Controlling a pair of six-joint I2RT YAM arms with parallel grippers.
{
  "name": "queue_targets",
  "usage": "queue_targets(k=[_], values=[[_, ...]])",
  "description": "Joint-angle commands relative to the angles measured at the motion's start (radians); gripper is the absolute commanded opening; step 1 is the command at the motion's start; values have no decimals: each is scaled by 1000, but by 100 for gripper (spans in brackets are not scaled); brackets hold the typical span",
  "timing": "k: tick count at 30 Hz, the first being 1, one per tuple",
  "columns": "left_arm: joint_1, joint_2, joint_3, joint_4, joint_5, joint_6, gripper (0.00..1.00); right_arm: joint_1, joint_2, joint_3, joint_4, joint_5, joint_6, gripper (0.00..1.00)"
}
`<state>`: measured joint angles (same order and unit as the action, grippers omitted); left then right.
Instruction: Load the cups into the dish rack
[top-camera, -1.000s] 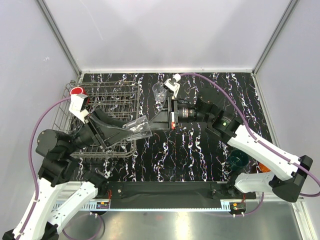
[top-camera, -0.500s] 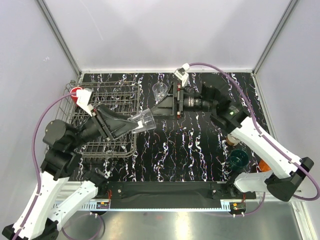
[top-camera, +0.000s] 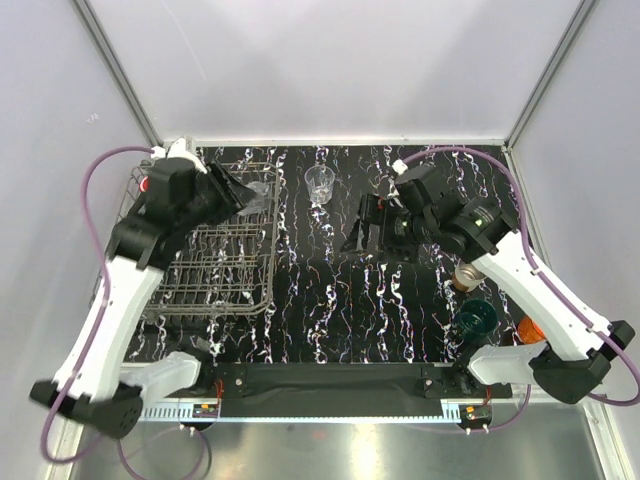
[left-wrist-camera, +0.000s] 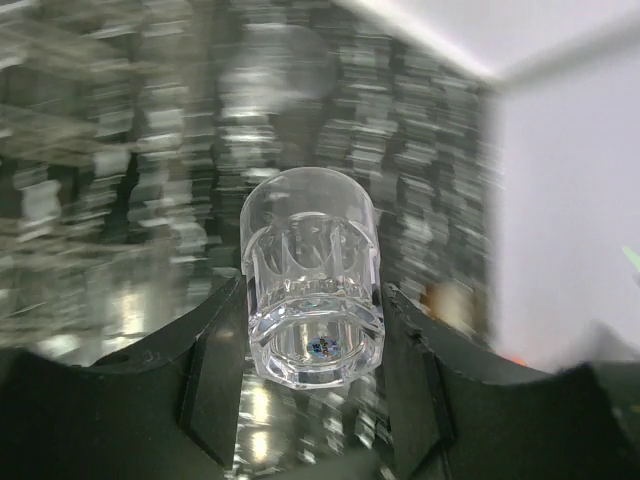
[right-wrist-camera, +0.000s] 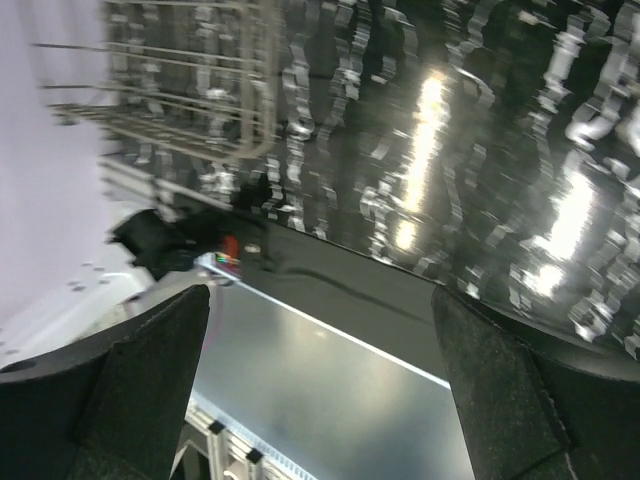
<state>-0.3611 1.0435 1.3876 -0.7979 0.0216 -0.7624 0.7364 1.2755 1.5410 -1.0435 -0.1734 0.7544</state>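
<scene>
My left gripper (top-camera: 243, 192) is shut on a clear cup (top-camera: 260, 192) above the back of the wire dish rack (top-camera: 215, 275). The left wrist view shows this clear cup (left-wrist-camera: 312, 280) squeezed between both fingers (left-wrist-camera: 215, 370); my left gripper (left-wrist-camera: 312, 345) holds it by its thick base. A second clear cup (top-camera: 320, 183) stands upright on the table. My right gripper (top-camera: 357, 225) hangs open and empty over the table's middle. In the right wrist view my right gripper (right-wrist-camera: 330, 390) has nothing between its fingers. A cream cup (top-camera: 467, 275), a dark green cup (top-camera: 477, 318) and an orange cup (top-camera: 527, 328) sit at the right.
A red cup (top-camera: 148, 185) shows partly at the rack's back left corner, behind the left arm. The black marbled table (top-camera: 330, 300) ends in walls at the back and sides. The rack's corner (right-wrist-camera: 180, 120) appears blurred in the right wrist view.
The left arm swung the clear cup from the rack's right edge down and back over the rack. The right gripper opened and drew away to the right.
</scene>
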Motion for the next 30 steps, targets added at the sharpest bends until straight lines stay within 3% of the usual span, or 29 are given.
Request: queue_targets(k=[1, 2, 7, 14, 19, 23, 30], values=[[123, 110, 17, -73, -140, -24, 0, -3, -47, 56, -191, 147, -32, 100], [184, 137, 24, -60, -121, -28, 0, -5, -53, 76, -214, 169, -41, 100], [273, 416, 158, -104, -224, -15, 0, -3, -68, 106, -306, 259, -102, 100], [381, 789, 462, -207, -298, -32, 0, -5, 36, 235, -403, 390, -200, 100], [399, 909, 557, -192, -353, -40, 0, -21, 73, 232, -394, 417, -257, 100], [468, 1001, 577, -155, -269, -37, 0, -75, 100, 248, -379, 396, -320, 100], [511, 1081, 577, -57, -244, -17, 0, -179, 130, 240, -352, 299, -389, 100]])
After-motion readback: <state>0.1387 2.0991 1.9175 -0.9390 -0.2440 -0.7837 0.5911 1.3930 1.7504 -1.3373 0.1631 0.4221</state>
